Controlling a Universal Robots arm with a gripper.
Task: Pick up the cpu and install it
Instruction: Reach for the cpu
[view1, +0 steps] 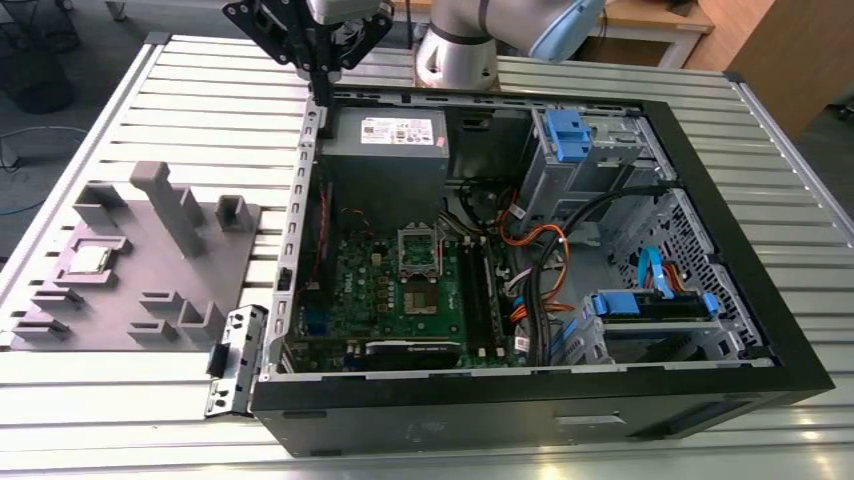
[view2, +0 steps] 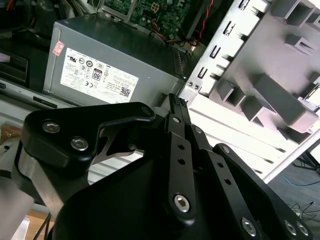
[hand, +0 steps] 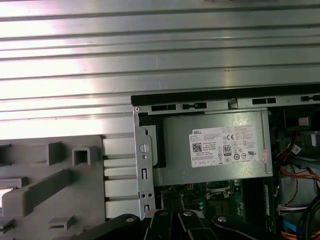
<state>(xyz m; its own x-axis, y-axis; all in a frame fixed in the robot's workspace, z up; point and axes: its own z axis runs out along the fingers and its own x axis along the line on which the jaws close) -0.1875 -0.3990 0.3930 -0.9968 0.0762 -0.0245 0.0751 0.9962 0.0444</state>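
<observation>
The cpu (view1: 91, 260) is a small pale square chip lying flat in a recess of the grey plastic fixture (view1: 147, 270), on the exterior view's left, beside the open computer case. Inside the case, the green motherboard (view1: 380, 290) carries a socket (view1: 424, 297) with its shiny metal frame (view1: 416, 243) flipped up. My gripper (view1: 320, 68) hangs high over the case's back left corner, far from the cpu. In the second wrist view its black fingers (view2: 176, 125) lie together at the tip, shut and holding nothing.
A grey power supply (view1: 387, 135) with a white label fills the case's back left. Orange and black cables (view1: 547, 260) and blue drive brackets (view1: 567, 130) crowd the right side. The case's black rim (view1: 747, 250) stands above the ribbed metal table (view1: 134, 400).
</observation>
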